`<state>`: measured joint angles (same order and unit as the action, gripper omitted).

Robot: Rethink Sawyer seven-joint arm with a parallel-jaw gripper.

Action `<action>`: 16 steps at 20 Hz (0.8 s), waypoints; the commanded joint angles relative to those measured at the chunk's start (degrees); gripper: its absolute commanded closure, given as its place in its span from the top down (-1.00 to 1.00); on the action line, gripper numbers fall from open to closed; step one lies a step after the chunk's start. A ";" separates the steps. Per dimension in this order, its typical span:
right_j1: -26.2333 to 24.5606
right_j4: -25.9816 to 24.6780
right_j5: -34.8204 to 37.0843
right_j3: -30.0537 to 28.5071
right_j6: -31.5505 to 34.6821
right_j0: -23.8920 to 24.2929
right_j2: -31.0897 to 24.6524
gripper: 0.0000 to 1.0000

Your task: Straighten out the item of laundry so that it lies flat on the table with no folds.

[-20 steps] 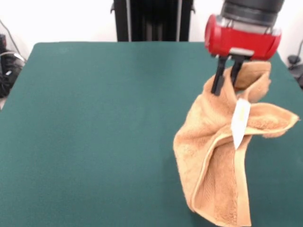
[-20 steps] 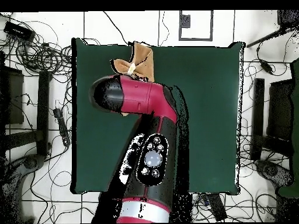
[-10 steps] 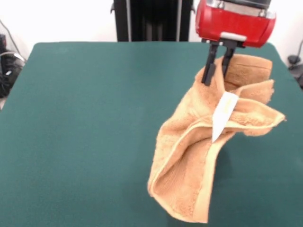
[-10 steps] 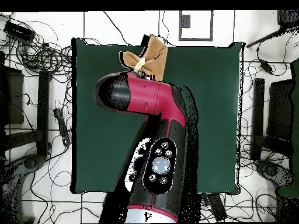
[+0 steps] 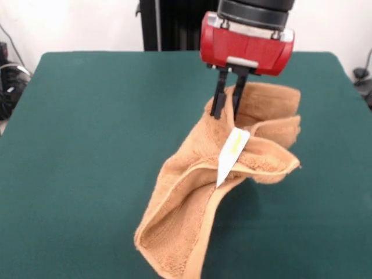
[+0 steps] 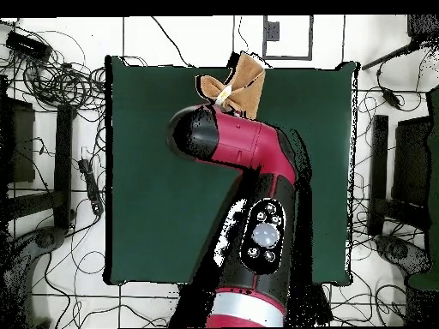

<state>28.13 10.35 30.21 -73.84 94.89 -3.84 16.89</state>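
white tiled floor (image 6: 51,300), tangled cables (image 6: 60,81)

Arm (image 6: 244,163): glossy crimson shell with black joint caps, rounded black elbow end. Round grey button cluster on the forearm (several small white dots around it). Wrist housing red, grey plate underneath; pincer (image 5: 227,100) has two slim black fingers.

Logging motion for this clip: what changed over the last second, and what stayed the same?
In the front view, the red and black tool carried the orange-tan terry-cloth towel toward the picture's left, from the right edge of the dark green felt-covered table toward its middle; the hanging bottom end trailed along. Unchanged: the tool is shut on an upper fold, the towel bunched and folded, its white tag dangling.
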 commanded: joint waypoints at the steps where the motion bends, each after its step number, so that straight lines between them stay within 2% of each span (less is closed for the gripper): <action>1: -1.83 2.83 -2.70 -8.85 14.37 -1.20 -6.55 -1.00; 6: 2.01 1.92 -0.09 -11.51 11.75 -0.64 -5.34 -1.00; 14: 7.48 0.19 -1.69 -17.74 7.41 2.48 -5.93 -1.00; 16: 7.41 -0.49 -3.38 -18.69 6.59 3.53 -6.60 -1.00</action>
<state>33.49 10.30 29.04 -83.16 94.89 -2.42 16.69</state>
